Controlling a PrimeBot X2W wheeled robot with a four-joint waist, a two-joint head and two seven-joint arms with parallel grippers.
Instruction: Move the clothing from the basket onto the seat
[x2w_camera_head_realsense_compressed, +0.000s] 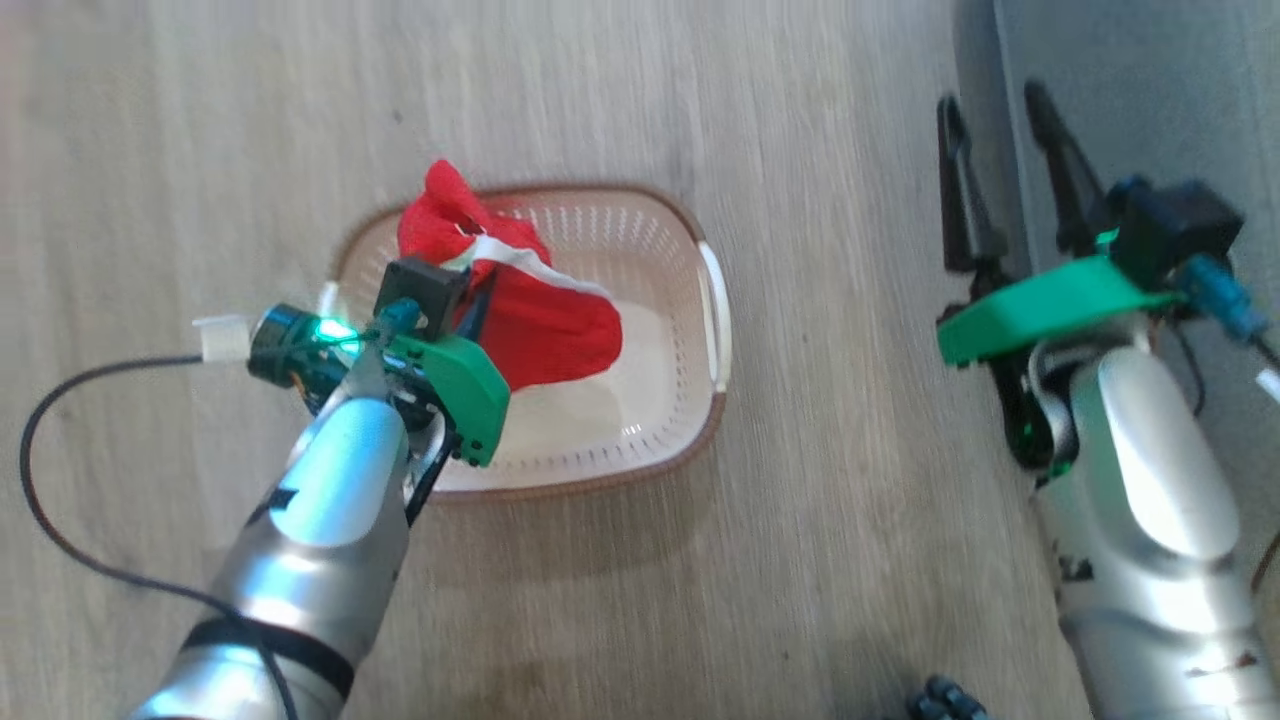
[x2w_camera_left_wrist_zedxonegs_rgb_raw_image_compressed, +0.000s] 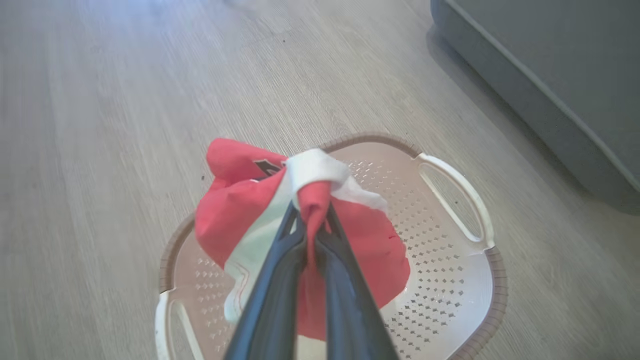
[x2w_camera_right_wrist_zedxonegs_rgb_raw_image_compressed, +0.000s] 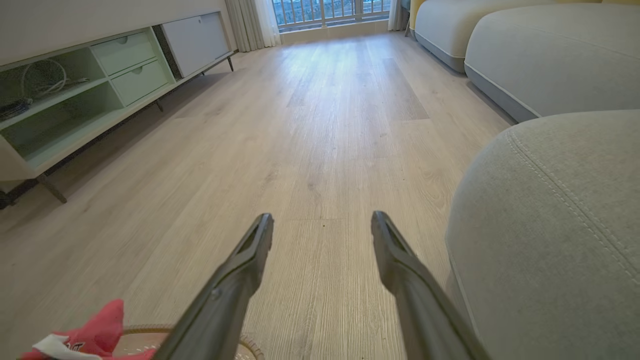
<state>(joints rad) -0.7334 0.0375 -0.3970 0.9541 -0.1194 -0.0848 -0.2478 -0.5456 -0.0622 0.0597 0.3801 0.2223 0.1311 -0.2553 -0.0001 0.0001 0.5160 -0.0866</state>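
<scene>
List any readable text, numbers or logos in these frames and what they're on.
None legible.
On the clothing, a dark print: folded over, unreadable.
On the left forearm, a dark mark: too blurred.
On the right forearm, dark marks: too blurred.

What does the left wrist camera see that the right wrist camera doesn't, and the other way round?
Left wrist camera's own: the left gripper pinched shut on a bunch of the red clothing, held over the basket, plus the basket's holey bottom and white handle. Right wrist camera's own: the right gripper with fingers apart and nothing between them, a pale green shelf cabinet and a bright window. Both: a bit of the red clothing, the basket's brown rim, the wooden floor and the grey seat.
</scene>
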